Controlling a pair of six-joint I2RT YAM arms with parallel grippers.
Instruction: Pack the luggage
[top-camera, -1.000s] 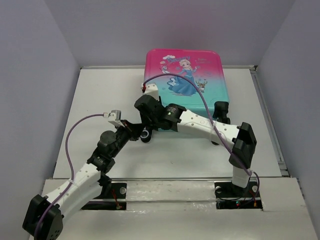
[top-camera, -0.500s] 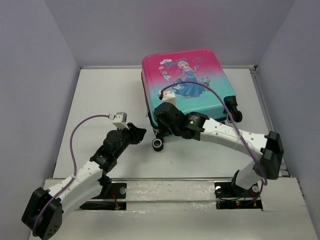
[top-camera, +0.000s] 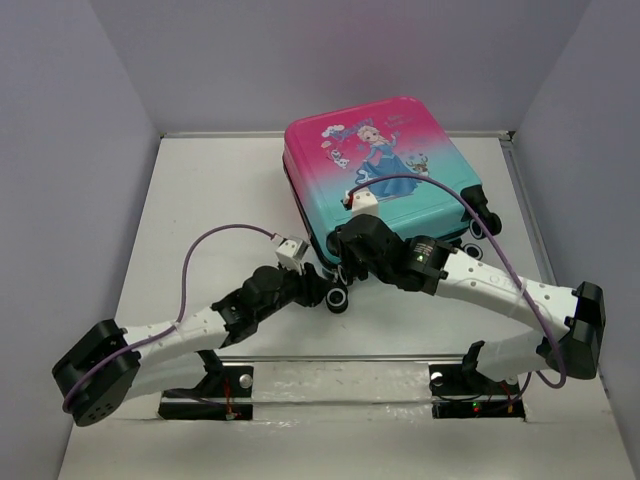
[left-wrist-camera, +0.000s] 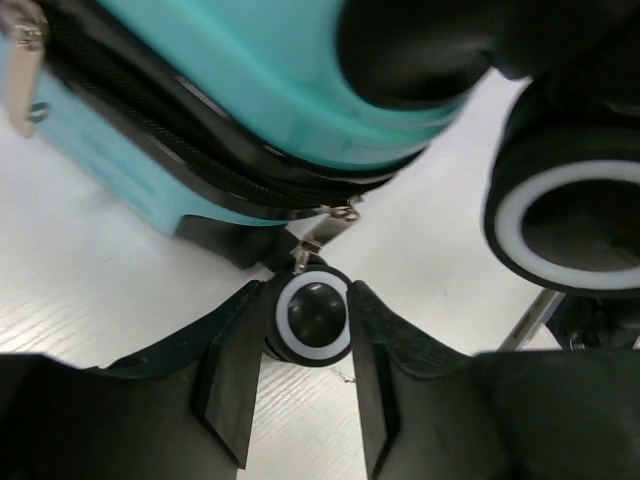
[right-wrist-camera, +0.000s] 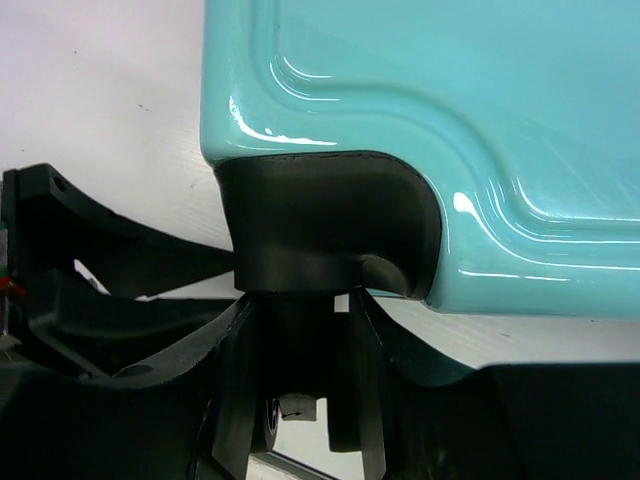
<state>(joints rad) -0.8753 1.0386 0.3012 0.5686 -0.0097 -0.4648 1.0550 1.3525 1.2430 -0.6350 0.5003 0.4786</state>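
Top external view shows the luggage (top-camera: 325, 185) lying flat and closed on the white table (top-camera: 200, 200), toward the far side and a little right of the middle. Its printed face is up and it is turned at an angle, so one teal corner points to the arms. The shell goes from pink at the far end to teal at the near end, and black wheels stand out at its right edge. Both arms reach to this near corner. The left gripper (top-camera: 325, 292) comes in low from the left and the right gripper (top-camera: 350, 268) comes from the right, and they are just beside each other. In the left wrist view, the left gripper (left-wrist-camera: 306, 295) has its jaws partly open at a small black wheel (left-wrist-camera: 312, 322) with a white ring, one finger toward each side. The teal shell and its black zipper line (left-wrist-camera: 200, 165) are above it. In the right wrist view, the right gripper (right-wrist-camera: 300, 320) pinches the dark wheel stem (right-wrist-camera: 300, 340) under the black corner housing (right-wrist-camera: 330, 230) of the teal shell.
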